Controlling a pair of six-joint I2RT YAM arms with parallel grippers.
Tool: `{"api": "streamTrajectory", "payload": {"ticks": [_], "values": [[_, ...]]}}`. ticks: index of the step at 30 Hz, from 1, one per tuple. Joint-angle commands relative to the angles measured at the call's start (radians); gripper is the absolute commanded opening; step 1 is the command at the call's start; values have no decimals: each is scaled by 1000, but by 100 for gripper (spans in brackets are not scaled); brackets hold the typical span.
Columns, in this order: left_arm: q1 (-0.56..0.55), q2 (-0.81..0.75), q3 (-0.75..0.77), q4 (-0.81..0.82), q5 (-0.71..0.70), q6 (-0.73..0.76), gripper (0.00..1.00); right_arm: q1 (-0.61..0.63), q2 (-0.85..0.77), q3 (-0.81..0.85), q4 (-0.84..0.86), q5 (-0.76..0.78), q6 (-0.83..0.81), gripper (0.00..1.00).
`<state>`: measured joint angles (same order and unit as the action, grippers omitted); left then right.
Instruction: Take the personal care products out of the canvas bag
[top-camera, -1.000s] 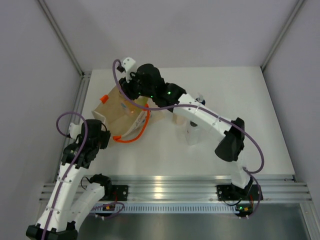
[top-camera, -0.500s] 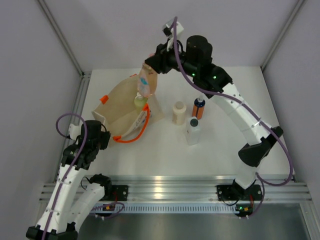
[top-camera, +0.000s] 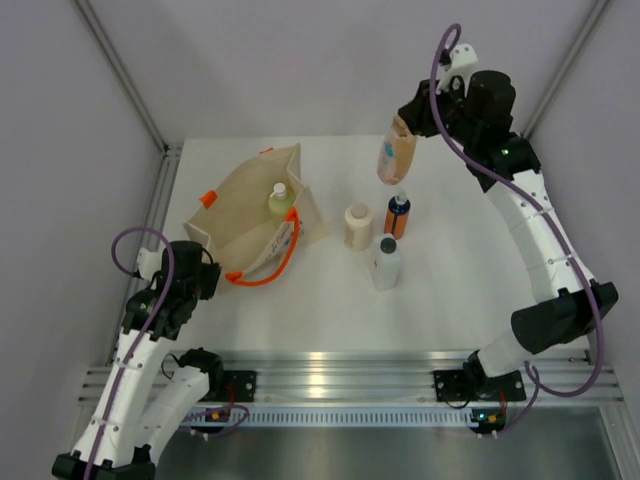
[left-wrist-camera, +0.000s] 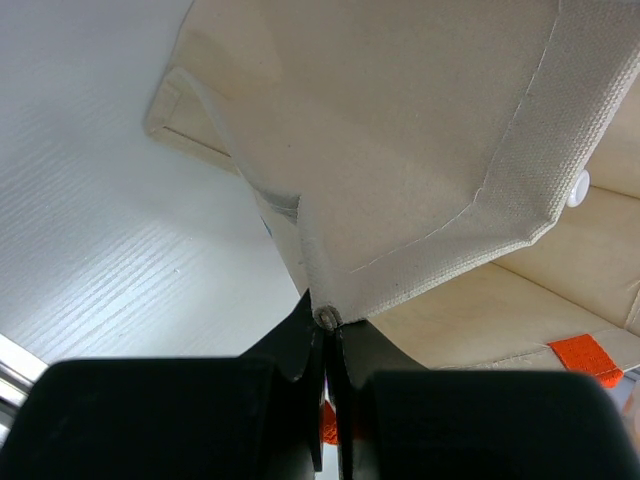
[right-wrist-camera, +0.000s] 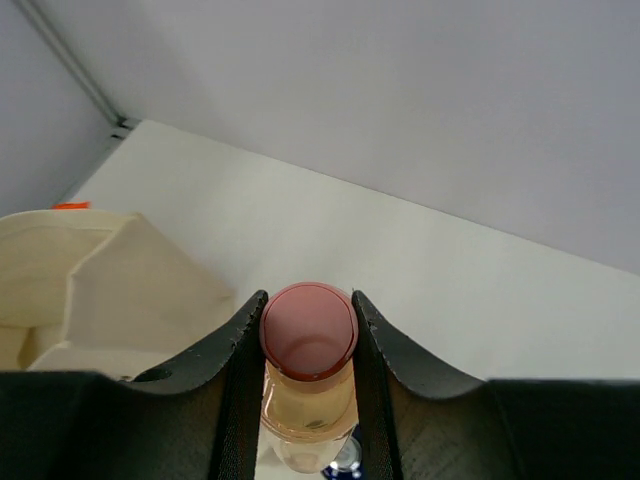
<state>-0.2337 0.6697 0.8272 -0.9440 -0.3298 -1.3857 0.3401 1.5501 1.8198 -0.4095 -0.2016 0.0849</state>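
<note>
From above, the right fingers (top-camera: 412, 110) pinch the peach bottle (top-camera: 396, 152) by its top, high over the white worktop (top-camera: 450, 290). Its label has blue and pink print, too small to read. Below stand the cream bottle (top-camera: 357, 226), orange bottle (top-camera: 398, 215) and clear bottle (top-camera: 386, 262). The yellow-green bottle (top-camera: 281, 198) sits in the bag (top-camera: 240, 210), whose near corner the left fingers (top-camera: 203, 270) grip. Pale grey walls (top-camera: 300, 60) enclose the worktop.

The left wrist view shows the fingers (left-wrist-camera: 300, 345) pressed together on the bag's (left-wrist-camera: 420, 150) hem.

The right wrist view shows the fingers (right-wrist-camera: 240, 350) clamping the pink cap of the peach bottle (right-wrist-camera: 308, 405).
</note>
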Motion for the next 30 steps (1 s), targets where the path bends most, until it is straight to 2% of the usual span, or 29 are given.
{"api": "streamTrajectory", "payload": {"ticks": [1, 8, 10, 12, 21, 30], "values": [[-1, -9, -5, 17, 23, -9, 0, -114, -107, -7, 164, 2, -16, 0], [-1, -2, -5, 17, 23, -6, 0, -269, -142, -137, 218, 47, -118, 0], [-1, 1, -3, 17, 23, -4, 0, -280, -172, -242, 292, 50, -161, 0], [-1, 5, -3, 17, 25, -4, 0, -292, -194, -356, 443, 50, -171, 0], [-1, 10, 1, 17, 26, 4, 0, -325, -200, -600, 748, -16, -134, 0], [-1, 16, 4, 19, 26, 4, 0, -322, -189, -767, 922, -94, -97, 0]]}}
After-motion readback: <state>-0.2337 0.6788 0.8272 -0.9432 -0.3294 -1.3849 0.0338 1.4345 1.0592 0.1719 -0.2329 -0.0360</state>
